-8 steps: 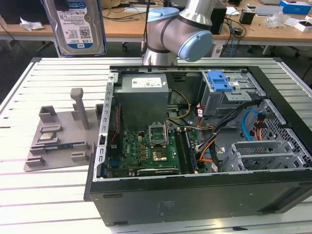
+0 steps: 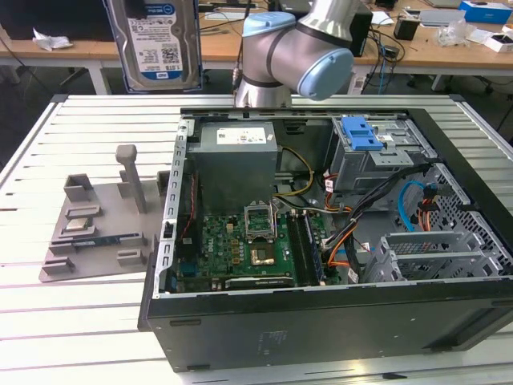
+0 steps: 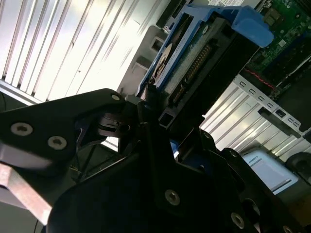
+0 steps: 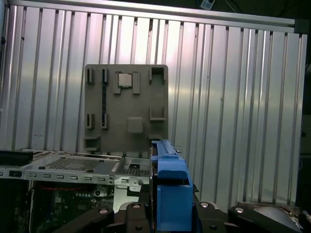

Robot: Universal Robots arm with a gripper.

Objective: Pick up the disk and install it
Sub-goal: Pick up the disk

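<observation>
The disk (image 2: pixel 154 42) hangs upright high over the slatted table at the exterior view's upper left, its white-and-blue label facing the camera. In the second wrist view the disk (image 3: pixel 194 58) shows its blue side rails and connector end, with my gripper (image 3: pixel 158 116) shut on it between black fingers (image 3: pixel 73 121). In the first wrist view the disk (image 4: pixel 170 184) appears edge-on as a blue rail rising from my gripper (image 4: pixel 167 216). The disk is well apart from the open computer case (image 2: pixel 321 321).
The case holds a drive cage with a blue latch (image 2: pixel 361 132), a grey power-supply box (image 2: pixel 236 152) and a motherboard (image 2: pixel 248 249). A grey fixture tray (image 2: pixel 96 224) lies on the table (image 2: pixel 80 321) to the exterior view's left of the case. Desks stand behind.
</observation>
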